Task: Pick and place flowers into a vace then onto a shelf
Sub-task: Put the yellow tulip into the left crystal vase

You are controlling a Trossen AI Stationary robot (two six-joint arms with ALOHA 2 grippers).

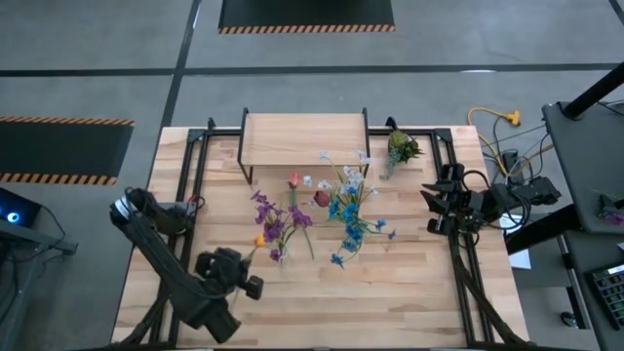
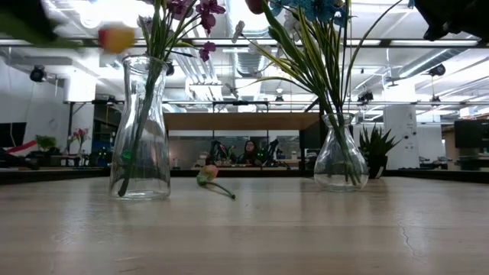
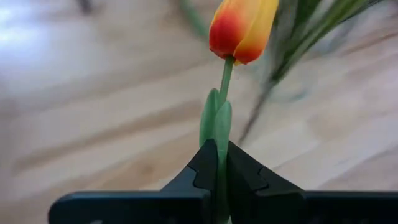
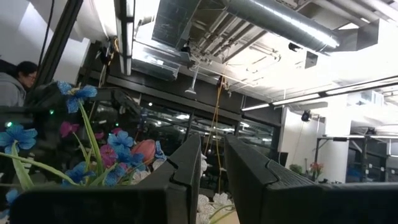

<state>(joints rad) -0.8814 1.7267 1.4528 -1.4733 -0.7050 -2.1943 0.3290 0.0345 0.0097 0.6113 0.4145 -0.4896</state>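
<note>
My left gripper point(image 3: 219, 163) is shut on an orange-yellow tulip point(image 3: 242, 26), lifted beside the vase of purple flowers point(image 1: 278, 226); the bloom point(image 1: 259, 240) shows near that vase's rim point(image 2: 145, 61). A second glass vase point(image 2: 340, 162) holds blue flowers point(image 1: 351, 219). Both vases stand upright on the table. A pinkish flower point(image 2: 210, 176) lies flat on the tabletop between them. The light-wood shelf point(image 1: 304, 139) stands at the far edge. My right gripper point(image 4: 211, 174) is raised at the table's right side point(image 1: 436, 205), slightly open and holding nothing. My left gripper pinches the tulip's green stem and leaf point(image 3: 217, 127) between its two fingers, a little below the bloom. The fingers lie across the stem. The tulip is lifted clear of the table, its bloom pointing away from the fingers.
A stubby yellow-green tuft point(image 1: 400, 148) sits right of the shelf. Black metal rails point(image 1: 200, 175) run along the table's left and right sides. Bare wood point(image 1: 390, 292) lies toward the near edge. A person sits in the room beyond point(image 2: 248, 150).
</note>
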